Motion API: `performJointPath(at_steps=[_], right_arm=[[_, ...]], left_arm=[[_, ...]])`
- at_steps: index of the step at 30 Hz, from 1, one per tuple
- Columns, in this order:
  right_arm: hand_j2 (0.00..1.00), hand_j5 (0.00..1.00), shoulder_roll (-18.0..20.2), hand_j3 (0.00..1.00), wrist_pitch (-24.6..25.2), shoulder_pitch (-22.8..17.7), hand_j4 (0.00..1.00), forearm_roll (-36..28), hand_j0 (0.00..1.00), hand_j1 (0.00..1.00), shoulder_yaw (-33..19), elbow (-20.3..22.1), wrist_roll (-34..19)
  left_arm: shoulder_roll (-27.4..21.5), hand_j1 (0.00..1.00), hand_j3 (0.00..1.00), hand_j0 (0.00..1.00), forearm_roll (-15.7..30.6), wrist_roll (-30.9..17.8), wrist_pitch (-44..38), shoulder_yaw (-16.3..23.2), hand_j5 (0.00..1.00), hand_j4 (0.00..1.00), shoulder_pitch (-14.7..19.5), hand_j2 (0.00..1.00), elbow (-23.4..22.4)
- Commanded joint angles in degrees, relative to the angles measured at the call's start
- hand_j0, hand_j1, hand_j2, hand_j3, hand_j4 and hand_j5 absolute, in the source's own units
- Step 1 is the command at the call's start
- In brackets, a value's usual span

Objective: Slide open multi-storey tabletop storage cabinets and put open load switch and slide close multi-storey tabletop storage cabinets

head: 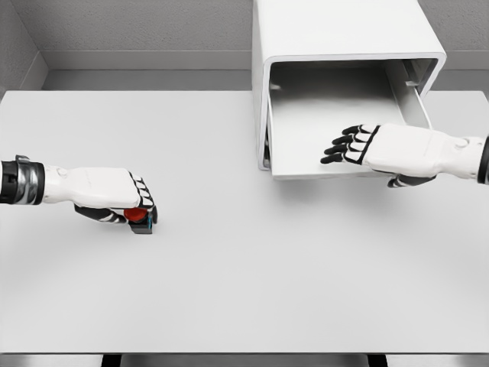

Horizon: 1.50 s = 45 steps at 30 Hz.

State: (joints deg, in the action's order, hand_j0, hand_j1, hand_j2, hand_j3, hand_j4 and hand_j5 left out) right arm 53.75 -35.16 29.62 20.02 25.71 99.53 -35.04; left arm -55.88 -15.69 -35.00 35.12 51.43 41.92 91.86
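Head view: one cabinet (336, 46), one drawer (336, 115) out; left hand (114, 195) seemingly grips one switch (140, 219).

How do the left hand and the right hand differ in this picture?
The left hand is closed around a small red switch low over the table; the right hand holds nothing. The left hand is far from the cabinet, while the right hand hovers over its open drawer. Both are white with black-tipped fingers.

White table (229, 290), storage cabinet (336, 38) at its rear, red-knobbed load switch (140, 219) at left
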Motion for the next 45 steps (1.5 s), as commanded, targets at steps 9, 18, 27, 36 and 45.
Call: performJointPath(at_steps=[9,18,27,36,45], right_arm=[[1.0,1.0,2.15,1.0,0.16,-4.83,1.0,-3.06,1.0,1.0,-6.9,1.1,0.04],[1.0,1.0,4.69,1.0,0.16,-10.19,1.0,-8.16,1.0,1.0,-15.77,1.19,0.04],[1.0,1.0,7.42,1.0,0.16,-13.18,1.0,-15.36,1.0,1.0,-23.77,1.28,0.04],[1.0,1.0,9.53,1.0,0.16,-34.09,1.0,-25.74,1.0,1.0,-54.0,1.19,0.04],[0.52,0.52,7.95,0.52,0.16,-59.06,0.52,-25.65,0.52,0.52,-70.0,1.19,0.04]], left_arm=[[-0.02,0.38,0.38,0.38,0.4,0.0,-0.12,0.16,0.38,0.38,0.44,0.38,0.51],[0.42,0.38,0.38,0.38,1.8,0.0,-0.12,0.16,0.38,0.38,5.97,0.38,6.4],[7.19,0.38,0.38,0.38,2.33,0.0,-0.12,-0.1,0.38,0.38,15.12,0.38,7.01],[11.58,0.38,0.38,0.38,7.34,0.0,-0.12,-0.36,0.38,0.38,20.74,0.38,7.45],[20.02,0.38,0.38,0.38,9.45,0.0,-0.12,-3.53,0.38,0.38,22.76,0.38,7.45]])
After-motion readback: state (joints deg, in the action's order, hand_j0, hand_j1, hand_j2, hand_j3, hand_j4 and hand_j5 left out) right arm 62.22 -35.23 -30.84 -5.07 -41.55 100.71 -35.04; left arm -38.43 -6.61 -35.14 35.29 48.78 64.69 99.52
